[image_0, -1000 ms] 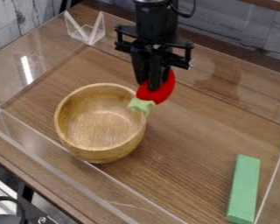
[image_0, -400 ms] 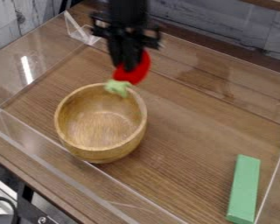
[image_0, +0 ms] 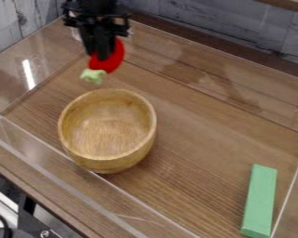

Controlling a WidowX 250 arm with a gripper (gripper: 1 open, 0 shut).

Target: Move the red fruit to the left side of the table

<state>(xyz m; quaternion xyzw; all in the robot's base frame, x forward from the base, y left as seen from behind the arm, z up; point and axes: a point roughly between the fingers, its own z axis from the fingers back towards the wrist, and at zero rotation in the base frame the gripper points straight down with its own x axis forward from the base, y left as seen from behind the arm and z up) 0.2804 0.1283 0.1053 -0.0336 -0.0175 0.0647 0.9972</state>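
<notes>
Red fruit [image_0: 105, 60] — small, glossy, pale green stem end down — has travelled from the round wooden bowl's [image_0: 107, 129] two-o'clock rim to past eleven o'clock, above the brown wood-grain table [image_0: 214, 102]. Black gripper [image_0: 101, 58] — jaws clamped tight on it. Long green rectangular block [image_0: 260, 201] unmoved at five o'clock.
</notes>
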